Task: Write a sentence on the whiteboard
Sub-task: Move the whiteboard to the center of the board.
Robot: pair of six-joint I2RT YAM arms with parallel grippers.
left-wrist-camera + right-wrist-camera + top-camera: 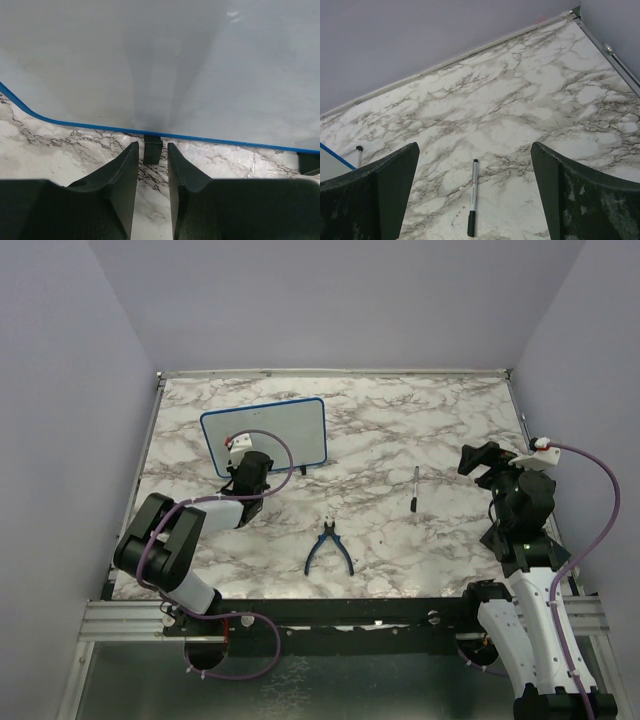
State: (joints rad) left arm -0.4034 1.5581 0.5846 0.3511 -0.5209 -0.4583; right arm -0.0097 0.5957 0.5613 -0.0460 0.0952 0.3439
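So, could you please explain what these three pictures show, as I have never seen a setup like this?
Two robot arms are bolted at the near edge of a marble-patterned table. One picture looks down from above; the other two come from cameras on each wrist. On the table stand a blank whiteboard, blue-handled pliers and a marker. The left end effector sits narrowly open at one of the board's small black feet. The right end effector is wide open above the marker. Neither holds anything.

Looks like a robotics lab test cell: plain lilac partition walls [330, 300] boxing in a marble-patterned tabletop [420, 430], edged by aluminium extrusion rails [120, 618], with cabled black-and-white robot arms [530, 600] bolted on.
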